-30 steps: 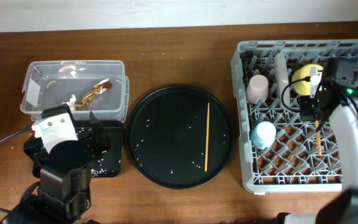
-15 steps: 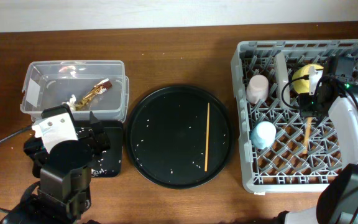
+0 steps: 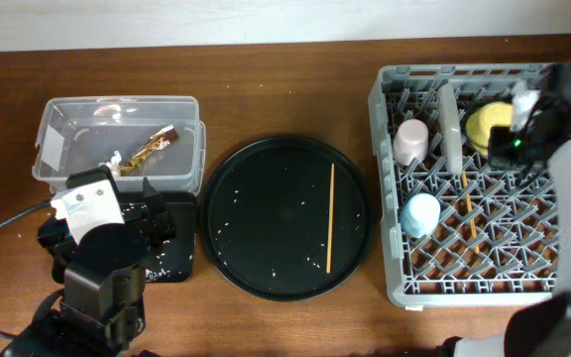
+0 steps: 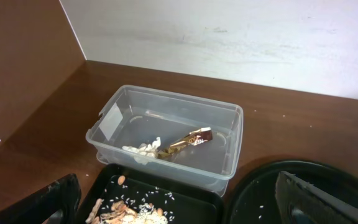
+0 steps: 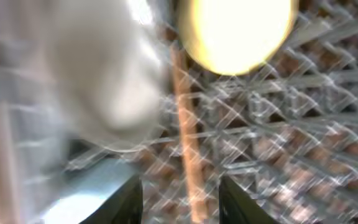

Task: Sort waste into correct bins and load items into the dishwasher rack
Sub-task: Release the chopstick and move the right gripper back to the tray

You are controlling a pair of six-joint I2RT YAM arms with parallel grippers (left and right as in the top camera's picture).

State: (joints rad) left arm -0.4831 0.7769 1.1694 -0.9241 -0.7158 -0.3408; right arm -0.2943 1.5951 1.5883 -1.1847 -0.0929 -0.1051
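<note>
The grey dishwasher rack (image 3: 390, 188) at the right holds a pink cup (image 3: 410, 139), a blue cup (image 3: 422, 213), a yellow bowl (image 3: 486, 124), a pale plate on edge (image 3: 451, 124) and one chopstick (image 3: 467, 203). My right gripper (image 3: 523, 134) hovers open over the rack's back right, by the bowl (image 5: 238, 31). The blurred chopstick (image 5: 185, 137) lies below its fingers (image 5: 179, 199). A second chopstick (image 3: 330, 218) lies on the round tray. The clear tub (image 4: 166, 130) holds the wrapper (image 4: 185, 142) and the tissue (image 4: 142, 150). My left gripper (image 4: 179, 208) is open over the shallow black tray (image 4: 185, 193) with food scraps (image 4: 129, 210).
The large round black tray (image 3: 266, 218) with scattered pale crumbs sits in the middle between the bins and the rack. The left arm (image 3: 102, 268) covers part of the shallow tray in the overhead view. A wall runs along the table's far edge.
The right gripper has let go of the chopstick, which now lies further left in the rack, and has moved toward the rack's back right. The left arm has not moved.
</note>
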